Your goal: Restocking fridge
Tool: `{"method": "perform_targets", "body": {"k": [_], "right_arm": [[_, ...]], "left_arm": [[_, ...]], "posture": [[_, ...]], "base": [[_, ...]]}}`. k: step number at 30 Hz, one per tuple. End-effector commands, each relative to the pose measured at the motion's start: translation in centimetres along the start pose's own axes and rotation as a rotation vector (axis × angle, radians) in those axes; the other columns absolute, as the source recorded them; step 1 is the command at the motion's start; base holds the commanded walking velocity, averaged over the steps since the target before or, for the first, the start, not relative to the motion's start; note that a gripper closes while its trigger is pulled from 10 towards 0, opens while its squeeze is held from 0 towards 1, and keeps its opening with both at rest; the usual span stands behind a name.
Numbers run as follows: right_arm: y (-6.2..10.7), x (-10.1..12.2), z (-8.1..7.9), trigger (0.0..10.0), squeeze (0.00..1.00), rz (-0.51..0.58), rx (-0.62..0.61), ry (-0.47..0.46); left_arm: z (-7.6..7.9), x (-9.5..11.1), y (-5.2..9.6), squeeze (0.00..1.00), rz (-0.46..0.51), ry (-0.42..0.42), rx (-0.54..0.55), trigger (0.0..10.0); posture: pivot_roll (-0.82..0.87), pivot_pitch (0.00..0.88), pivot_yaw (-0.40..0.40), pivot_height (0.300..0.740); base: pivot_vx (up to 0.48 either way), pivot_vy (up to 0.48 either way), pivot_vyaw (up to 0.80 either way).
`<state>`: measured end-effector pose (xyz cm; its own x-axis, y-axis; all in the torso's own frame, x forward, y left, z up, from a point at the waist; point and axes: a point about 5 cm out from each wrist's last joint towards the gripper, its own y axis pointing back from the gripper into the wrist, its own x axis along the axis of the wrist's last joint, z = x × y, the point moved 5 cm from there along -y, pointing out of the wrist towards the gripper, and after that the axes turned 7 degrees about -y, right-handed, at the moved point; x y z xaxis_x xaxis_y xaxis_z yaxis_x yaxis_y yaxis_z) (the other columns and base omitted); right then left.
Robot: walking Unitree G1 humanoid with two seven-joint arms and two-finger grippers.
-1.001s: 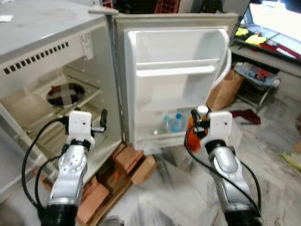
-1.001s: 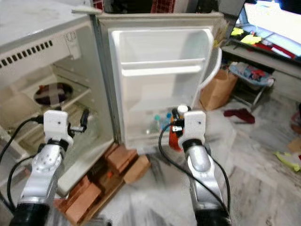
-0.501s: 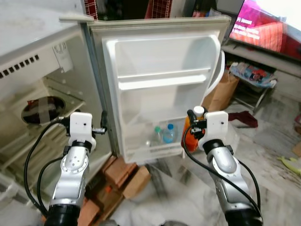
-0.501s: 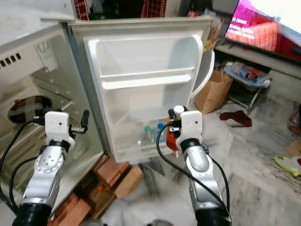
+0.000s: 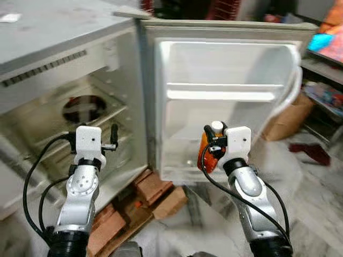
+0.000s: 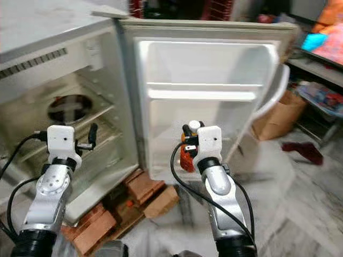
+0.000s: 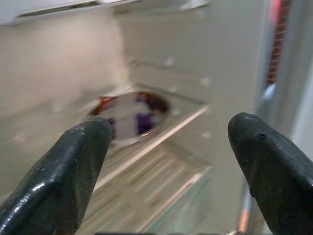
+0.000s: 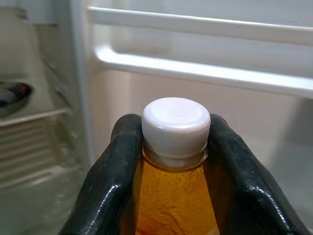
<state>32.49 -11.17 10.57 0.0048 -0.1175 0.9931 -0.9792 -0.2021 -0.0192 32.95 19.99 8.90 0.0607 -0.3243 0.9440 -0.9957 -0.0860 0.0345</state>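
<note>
The small fridge (image 5: 53, 48) stands with its door (image 5: 230, 101) swung wide, inner side facing me. My right gripper (image 5: 211, 144) is shut on an orange juice bottle (image 5: 206, 155) with a white cap (image 8: 175, 120), held upright in front of the door's lower part. The black fingers (image 8: 117, 171) clamp the bottle's neck just under the cap. My left gripper (image 5: 113, 138) is open and holds nothing; it points into the fridge body toward the wire shelves. A covered dish (image 7: 129, 115) sits on an inner shelf (image 5: 94, 115).
Bricks and wood blocks (image 5: 153, 190) prop up the fridge at the floor. A brown paper bag (image 5: 292, 115) stands to the right of the door. A red cloth (image 5: 313, 152) lies on the marble floor. A lit screen (image 5: 332, 43) sits on a low shelf, far right.
The view has swung left, so the fridge body fills more of the picture. Both arms have moved and the right gripper still holds the bottle.
</note>
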Motion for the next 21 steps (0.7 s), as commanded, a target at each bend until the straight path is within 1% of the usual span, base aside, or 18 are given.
{"method": "perform_targets", "body": {"k": [1,3,4,5,7,10,15,17,19,21], "right_arm": [[-0.3,0.9,0.7,10.0,0.0,0.039,-0.019,0.008],[-0.5,1.0,0.8,10.0,0.0,0.052,-0.042,-0.003],[-0.5,1.0,0.8,10.0,0.0,0.052,-0.042,-0.003],[-0.7,1.0,0.9,10.0,0.0,0.062,-0.061,-0.009],[-0.8,1.2,1.3,10.0,0.0,0.081,-0.095,-0.022],[-0.5,1.2,1.3,10.0,0.0,0.089,-0.112,-0.033],[-0.1,0.9,1.3,10.0,0.0,0.087,-0.102,-0.041],[-0.1,0.9,1.2,10.0,0.0,0.087,-0.088,-0.043],[-0.2,0.9,1.3,10.0,0.0,0.086,-0.081,-0.046],[-0.6,1.0,1.3,10.0,0.0,0.087,-0.071,-0.043]], "left_arm": [[0.3,0.0,-0.1,0.0,-0.001,-0.016,-0.012,10.0],[0.2,-0.7,-0.1,0.0,-0.021,-0.033,-0.029,10.0],[0.2,-0.7,-0.1,0.0,-0.021,-0.033,-0.029,10.0],[0.2,-1.1,-0.1,0.0,-0.03,-0.047,-0.045,10.0],[0.7,-0.9,-0.4,0.0,-0.018,-0.073,-0.087,10.0],[1.0,-0.5,-1.1,0.0,-0.012,-0.081,-0.109,10.0],[1.0,-0.4,-1.6,0.0,-0.012,-0.077,-0.107,10.0],[1.0,-0.6,-1.6,0.0,-0.019,-0.068,-0.096,10.0],[1.0,-0.8,-1.4,0.0,-0.015,-0.077,-0.097,10.0],[1.0,-0.8,-1.2,0.0,-0.001,-0.06,-0.106,10.0]], "posture": [[0.01,0.0,-0.049,0.74],[0.01,0.0,-0.006,0.74],[0.01,0.0,-0.006,0.74],[0.01,0.0,0.014,0.74],[0.0,0.0,0.037,0.74],[-0.01,0.0,0.051,0.74],[-0.02,0.0,0.038,0.74],[-0.02,0.0,0.026,0.74],[-0.02,0.0,0.016,0.74],[0.0,0.0,0.004,0.74]], "base": [[0.0,0.0,0.0],[0.0,0.0,0.0],[0.0,0.0,0.0],[0.0,0.0,0.0],[0.0,0.0,0.0],[0.0,0.0,0.0],[0.0,0.0,0.0],[0.0,0.0,0.0],[0.0,0.0,0.0],[0.0,0.0,0.0]]}}
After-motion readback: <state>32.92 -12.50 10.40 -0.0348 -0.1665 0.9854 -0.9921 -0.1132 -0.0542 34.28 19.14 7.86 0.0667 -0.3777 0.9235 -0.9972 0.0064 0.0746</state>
